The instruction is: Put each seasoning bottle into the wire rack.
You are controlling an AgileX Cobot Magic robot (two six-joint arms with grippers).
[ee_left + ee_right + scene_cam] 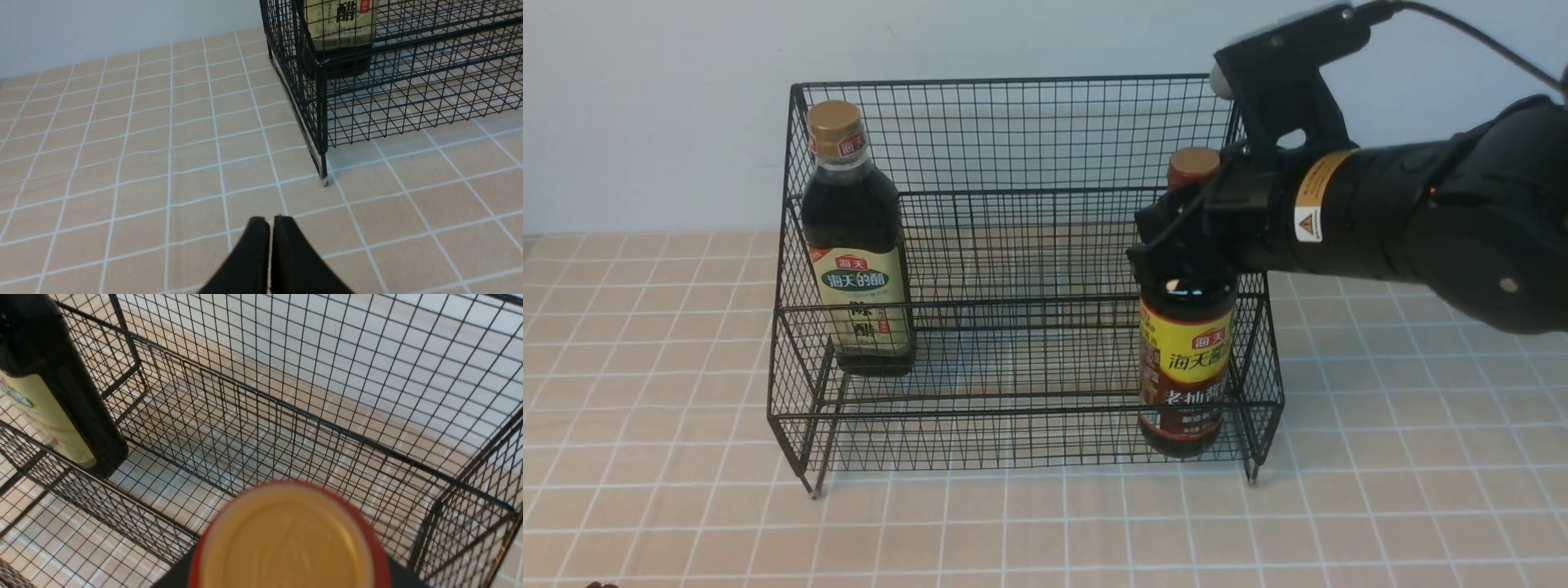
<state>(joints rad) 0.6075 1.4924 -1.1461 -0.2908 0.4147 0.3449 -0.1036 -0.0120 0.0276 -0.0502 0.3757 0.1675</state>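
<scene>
Staged tabletop test setup, looking more like a robot lab than a lived-in kitchen. Beige tablecloth (645, 392) printed with a white grid imitating tile, set against a plain pale wall (654, 98) with no cupboards or appliances. Black wire rack (1021, 269) holding 2 seasoning bottles (858, 245) as the only kitchen props. Black robot arm (1421, 212) with a yellow warning sticker and trailing cable overhead

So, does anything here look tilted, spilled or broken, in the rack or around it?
Nothing stands out. The gold-capped bottle stands upright at the left end of the wire rack. The red-capped bottle is upright at the right end, with the right gripper around its neck. No spill or damage shows on the tiled table.
</scene>
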